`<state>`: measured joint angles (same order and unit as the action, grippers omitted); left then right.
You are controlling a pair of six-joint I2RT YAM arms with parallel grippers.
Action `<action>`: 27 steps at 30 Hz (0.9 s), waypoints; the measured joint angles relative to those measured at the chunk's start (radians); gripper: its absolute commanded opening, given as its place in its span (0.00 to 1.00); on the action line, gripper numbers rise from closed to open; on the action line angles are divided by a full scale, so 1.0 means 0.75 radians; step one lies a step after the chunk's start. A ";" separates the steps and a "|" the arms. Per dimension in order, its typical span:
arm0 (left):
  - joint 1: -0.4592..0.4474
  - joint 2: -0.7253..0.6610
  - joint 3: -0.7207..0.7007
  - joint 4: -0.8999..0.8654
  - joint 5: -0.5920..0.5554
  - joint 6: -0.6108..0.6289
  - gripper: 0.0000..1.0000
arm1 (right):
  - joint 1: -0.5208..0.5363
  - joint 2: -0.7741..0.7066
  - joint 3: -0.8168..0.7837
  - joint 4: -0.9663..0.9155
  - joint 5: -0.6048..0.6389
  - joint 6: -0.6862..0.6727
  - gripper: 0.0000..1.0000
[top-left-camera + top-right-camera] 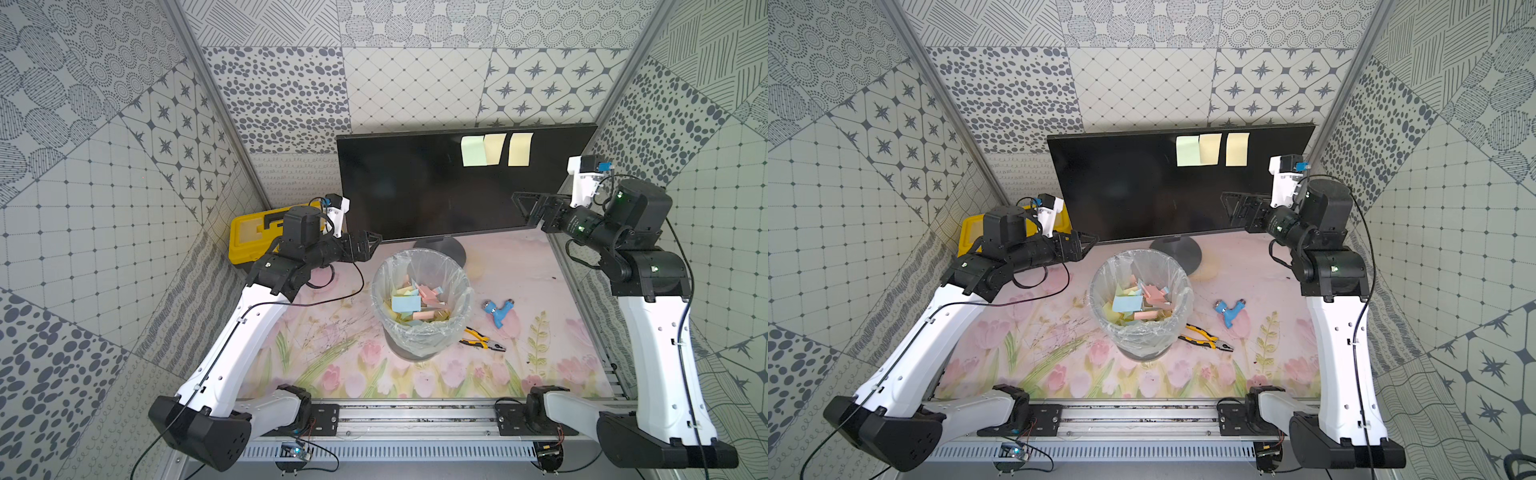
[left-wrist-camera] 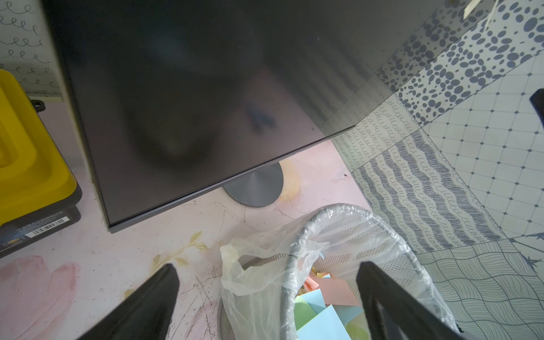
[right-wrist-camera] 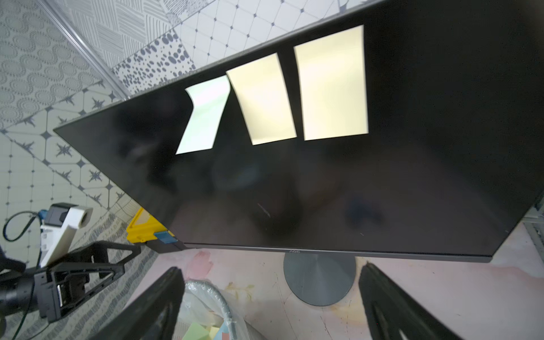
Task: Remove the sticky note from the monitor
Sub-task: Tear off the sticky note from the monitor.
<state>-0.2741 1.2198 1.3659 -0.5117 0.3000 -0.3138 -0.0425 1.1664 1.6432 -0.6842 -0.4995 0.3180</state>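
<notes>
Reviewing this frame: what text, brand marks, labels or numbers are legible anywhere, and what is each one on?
"AOC": brand mark on the lower bezel of the monitor, seen in the right wrist view.
Barcode sticker on the black base of the yellow toolbox: its print is too small to read.
Sticky notes, three on the screen: no writing shows on them.

A lined wastebasket [image 1: 428,343] is flanked by pliers [image 1: 482,340] and a blue fitting [image 1: 498,313]; a yellow toolbox [image 1: 253,237] is set rear-left.
</notes>
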 measured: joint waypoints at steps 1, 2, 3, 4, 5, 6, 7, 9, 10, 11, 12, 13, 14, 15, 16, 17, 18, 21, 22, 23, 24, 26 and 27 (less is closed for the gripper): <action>0.000 0.002 0.000 0.005 0.000 -0.001 0.99 | -0.055 -0.010 -0.045 0.058 -0.049 0.060 0.97; 0.000 0.006 0.001 0.011 0.000 -0.001 0.99 | -0.106 -0.018 -0.093 0.122 -0.091 0.123 0.97; 0.000 0.010 0.003 0.015 0.000 -0.001 0.99 | -0.151 -0.023 -0.138 0.187 -0.130 0.183 0.97; 0.000 0.015 0.007 0.018 0.000 -0.001 0.99 | -0.196 -0.026 -0.187 0.264 -0.171 0.258 0.97; 0.000 0.019 0.010 0.020 0.000 -0.001 0.99 | -0.231 -0.026 -0.225 0.333 -0.204 0.321 0.97; 0.000 0.024 0.015 0.023 0.001 0.000 0.99 | -0.265 -0.022 -0.267 0.414 -0.239 0.395 0.97; 0.000 0.030 0.018 0.030 0.001 0.000 0.99 | -0.290 -0.017 -0.299 0.489 -0.267 0.466 0.97; 0.000 0.041 0.022 0.038 0.002 0.000 0.99 | -0.322 0.005 -0.354 0.665 -0.318 0.616 0.97; 0.000 0.046 0.024 0.041 0.002 0.001 0.99 | -0.330 0.023 -0.373 0.754 -0.337 0.690 0.97; 0.000 0.051 0.025 0.044 0.002 0.001 0.99 | -0.333 0.042 -0.385 0.827 -0.349 0.754 0.97; 0.000 0.056 0.027 0.048 0.002 0.001 0.99 | -0.334 0.067 -0.393 0.905 -0.360 0.820 0.97; 0.000 0.060 0.027 0.051 0.002 0.001 0.99 | -0.334 0.092 -0.398 0.977 -0.367 0.883 0.97; 0.000 0.064 0.027 0.054 0.003 0.001 0.99 | -0.335 0.114 -0.400 1.033 -0.372 0.937 0.97; 0.000 0.068 0.027 0.058 0.003 0.001 0.99 | -0.335 0.139 -0.401 1.093 -0.377 0.991 0.97; 0.000 0.072 0.027 0.063 0.004 0.001 0.99 | -0.334 0.161 -0.401 1.143 -0.379 1.041 0.97; 0.000 0.077 0.027 0.066 0.005 0.001 0.99 | -0.334 0.185 -0.401 1.194 -0.381 1.086 0.97; 0.000 0.080 0.027 0.067 0.006 0.001 0.99 | -0.333 0.205 -0.401 1.237 -0.384 1.127 0.97; 0.000 0.088 0.027 0.068 0.012 0.001 0.99 | -0.319 0.252 -0.401 1.309 -0.390 1.209 0.97; 0.000 0.091 0.027 0.068 0.015 0.001 0.99 | -0.312 0.263 -0.400 1.327 -0.392 1.224 0.97; 0.000 0.092 0.027 0.068 0.016 0.001 0.99 | -0.302 0.276 -0.398 1.338 -0.394 1.240 0.96; 0.000 0.095 0.027 0.068 0.017 0.001 0.99 | -0.291 0.289 -0.394 1.350 -0.396 1.250 0.95; 0.000 0.100 0.027 0.069 0.022 0.001 0.99 | -0.267 0.321 -0.373 1.368 -0.402 1.270 0.94; 0.000 0.104 0.027 0.068 0.024 0.000 0.99 | -0.255 0.339 -0.359 1.378 -0.403 1.276 0.93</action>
<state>-0.2741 1.2976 1.3861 -0.4606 0.3180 -0.3138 -0.2340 1.4208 1.3743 0.3492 -0.8017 1.2747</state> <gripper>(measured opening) 0.993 0.941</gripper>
